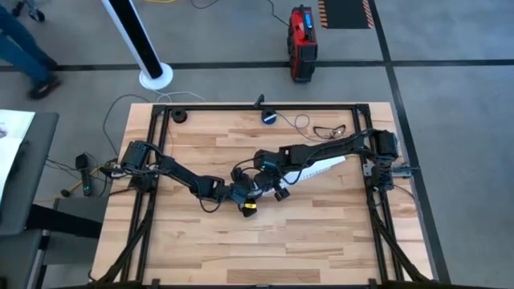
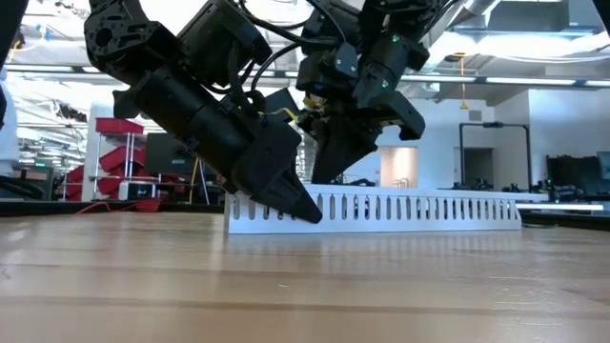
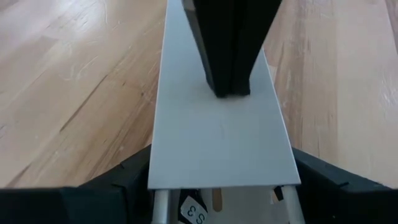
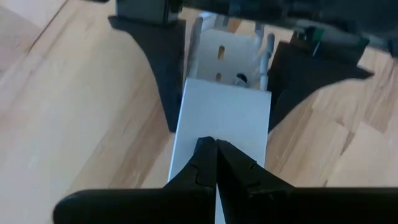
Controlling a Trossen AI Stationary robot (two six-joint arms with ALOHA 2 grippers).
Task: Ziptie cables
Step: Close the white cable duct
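From my seat, the left arm reaches in from the left edge of the wooden table point(image 1: 241, 249) toward the middle. The left gripper point(image 3: 221, 152) is low over the boards with its fingers point(image 3: 124, 183) spread wide, one on each side of the near end of a long white perforated strip point(image 1: 325, 167). The fingers sit right against the strip's edges. I can't tell from the wrist views whether they are actually squeezing it, so I would call them straddling rather than pinching.

The strip lies flat on the table and runs from the centre toward the right. The low view shows its slotted side wall standing upright.

The right gripper point(image 4: 215, 146) is just beyond the left one. Its two fingers are pressed together into a single point, with nothing between them. That point comes down onto the strip's smooth white top, just ahead of the left gripper's spread fingers.

A small round blue-black device point(image 1: 269, 117) sits at the back edge, near the middle.

The cables point(image 1: 329, 129) lie further right, toward the back right of the table. They are a thin, dark, straggly loop, well apart from both grippers and not touching the strip. The right arm passes in front of them on its way from its mount on the right edge.
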